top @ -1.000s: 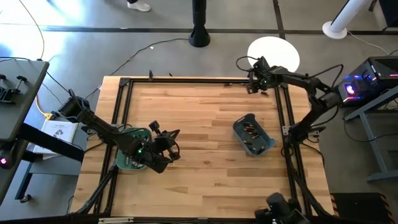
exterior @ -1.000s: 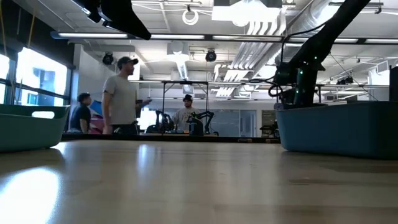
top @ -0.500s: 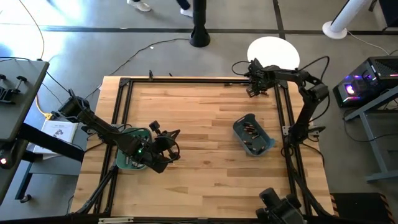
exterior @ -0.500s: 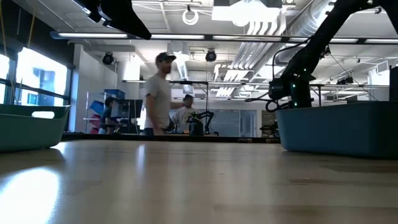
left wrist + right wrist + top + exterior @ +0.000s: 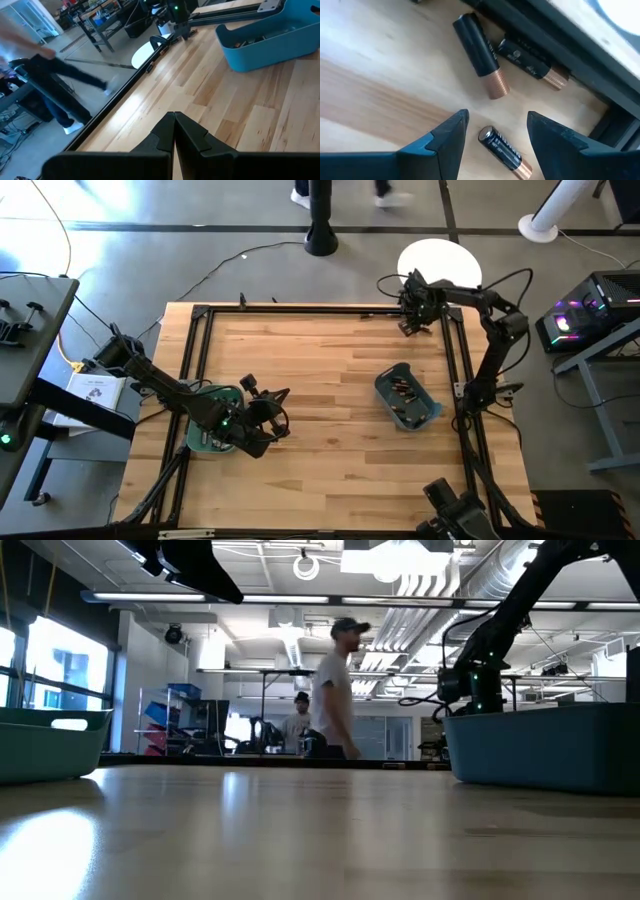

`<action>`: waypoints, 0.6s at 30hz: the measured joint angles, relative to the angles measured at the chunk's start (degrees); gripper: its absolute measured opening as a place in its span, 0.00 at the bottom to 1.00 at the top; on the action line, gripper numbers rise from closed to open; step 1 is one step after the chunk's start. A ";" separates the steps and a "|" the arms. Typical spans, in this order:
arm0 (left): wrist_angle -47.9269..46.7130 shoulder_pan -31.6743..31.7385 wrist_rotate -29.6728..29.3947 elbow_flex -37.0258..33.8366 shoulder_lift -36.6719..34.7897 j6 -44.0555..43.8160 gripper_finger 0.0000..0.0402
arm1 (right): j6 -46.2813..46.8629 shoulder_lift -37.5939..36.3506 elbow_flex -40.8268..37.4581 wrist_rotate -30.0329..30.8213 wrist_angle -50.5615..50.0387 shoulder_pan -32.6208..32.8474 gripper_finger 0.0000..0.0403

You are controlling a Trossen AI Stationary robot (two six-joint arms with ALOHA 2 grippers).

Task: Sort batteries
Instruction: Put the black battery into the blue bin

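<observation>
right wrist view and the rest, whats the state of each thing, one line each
right gripper: open, over the table's far right corner, fingers either side of a battery
battery between the fingers: lying flat on the wood, not gripped
two other batteries: lying flat near the black frame rail
left gripper: shut, holding nothing visible, by the teal bin
blue bin: upright, some batteries inside
teal bin: upright, contents partly hidden under the left arm

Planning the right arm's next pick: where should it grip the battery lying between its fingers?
Grip the battery across its black mid-body, coming straight down from above. It lies flat on the table, apart from its two neighbours, already between the open right gripper fingers, so they can close on its round sides.
</observation>
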 joint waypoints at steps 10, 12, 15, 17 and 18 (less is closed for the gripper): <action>0.02 0.00 0.00 0.00 -0.02 -0.04 0.01 | -7.11 0.26 1.81 0.65 -5.99 0.47 0.52; 0.04 0.00 0.00 0.00 -0.02 -0.04 0.01 | -8.62 0.26 1.80 0.63 -6.09 0.45 0.51; 0.19 0.00 0.00 0.00 -0.02 -0.06 0.01 | -10.79 0.26 1.76 0.57 -6.28 0.47 0.47; 0.66 0.00 0.00 0.00 -0.01 -0.06 0.01 | -12.42 0.26 1.76 0.09 -6.71 0.36 0.42; 0.90 0.00 0.00 0.00 -0.02 -0.01 0.01 | -13.25 0.26 1.74 -0.47 -7.09 0.25 0.39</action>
